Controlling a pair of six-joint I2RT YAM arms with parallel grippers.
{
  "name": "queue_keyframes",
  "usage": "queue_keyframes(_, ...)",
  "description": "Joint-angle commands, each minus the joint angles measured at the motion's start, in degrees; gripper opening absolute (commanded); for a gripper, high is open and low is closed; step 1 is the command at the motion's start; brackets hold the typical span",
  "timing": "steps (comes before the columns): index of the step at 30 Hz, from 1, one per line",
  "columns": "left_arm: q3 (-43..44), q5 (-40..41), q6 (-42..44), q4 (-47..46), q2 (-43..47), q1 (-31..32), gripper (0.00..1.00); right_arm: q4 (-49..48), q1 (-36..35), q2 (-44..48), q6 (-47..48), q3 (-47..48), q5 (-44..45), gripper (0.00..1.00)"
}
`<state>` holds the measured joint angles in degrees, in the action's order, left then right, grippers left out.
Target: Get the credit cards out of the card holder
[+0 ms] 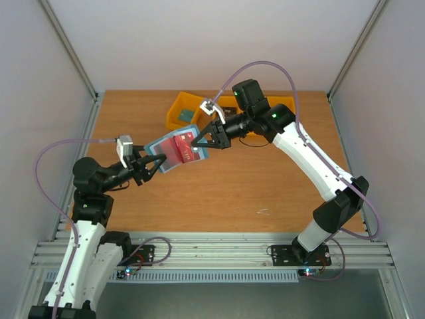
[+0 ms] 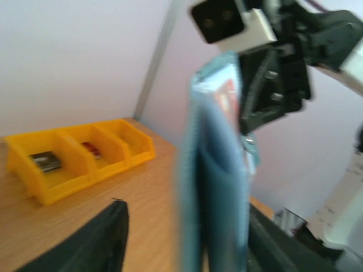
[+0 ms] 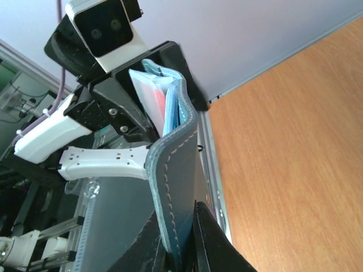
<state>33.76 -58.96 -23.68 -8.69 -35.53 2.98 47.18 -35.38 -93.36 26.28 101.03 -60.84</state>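
A: Card holder [image 1: 159,147] is hanging in mid-air, left of centre over the table [image 1: 265,189]. It is opened out and spanning between the two arms, not touching the wood.
B: Credit cards [image 1: 184,152]?
A: Sitting in its pockets, red faces showing upward. From the right wrist, a white-and-red edge and a blue one are poking out of the fold.
B: Right gripper [image 1: 196,141]?
A: Pinching tight on the holder's edge nearer the right arm. Its wrist view is showing the stitched cover clamped between both fingers.
B: Left gripper [image 1: 154,166]?
A: Straddling the opposite edge, jaws parted. The left wrist view is blurring, but a gap is showing between one finger and the holder, so it is not squeezing.
B: Surroundings?
A: Yellow bins [image 1: 183,113] are sitting at the table's far side, well apart from the holder. A dark card [image 2: 45,161] is lying in one compartment.
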Motion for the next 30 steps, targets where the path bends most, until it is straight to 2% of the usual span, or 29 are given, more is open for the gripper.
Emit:
queue_keyframes(1,0.9,18.92,3.82,6.42,0.88,-0.54,0.6,-2.43,-0.3,0.07,-3.78,-0.45,3.08,0.01)
queue_keyframes(4,2.01,29.62,7.05,8.38,0.94,-1.39,0.62,-3.21,-0.33,0.0,-6.93,-0.85,9.59,0.01)
queue_keyframes(8,3.03,34.67,10.12,6.27,1.97,-2.18,0.64,-3.06,-0.32,-0.24,-11.26,-1.05,20.69,0.01)
queue_keyframes(9,3.43,34.51,10.02,5.02,2.02,-2.27,0.63,-3.1,-0.5,-0.13,-11.88,-1.13,22.43,0.01)
queue_keyframes(10,3.77,31.97,9.85,3.97,2.05,-2.28,0.57,-3.33,-0.76,0.05,-12.29,-1.24,24.01,0.01)
queue_keyframes(12,4.39,19.08,9.16,0.24,1.5,-2.28,0.41,-4.43,-1.76,0.38,-12.76,-1.54,25.54,0.01)
queue_keyframes(14,4.12,5.09,3.81,-4.91,-0.45,-1.07,0.38,-6.29,-3.1,0.35,-12.61,-1.52,24.72,0.01)
queue_keyframes(16,3.17,0.99,-4.12,-3.87,-1.84,1.9,0.33,-6.65,-4.69,-0.08,-11.47,-0.59,24.02,0.01)
queue_keyframes(19,3.01,0.67,-3.25,1.13,-2.4,3.78,0.29,-7.32,-6.11,-0.51,-10.24,0.01,22.54,0.01)
queue_keyframes(23,1.93,3.35,-6.71,-0.55,-3.93,4.46,0.37,-8.43,-7.18,-0.64,-9.04,0.29,17.97,0.01)
queue_keyframes(26,0.93,8.06,-8.16,1.73,-3.61,4.29,0.35,-10.43,-7.68,0.26,-7.44,-0.54,12.15,0.01)
queue_keyframes(30,0.3,9.24,-9.0,1.79,-2.21,3.3,0.35,-13.47,-7.62,1.89,-7.22,-2.52,7.15,0.01)
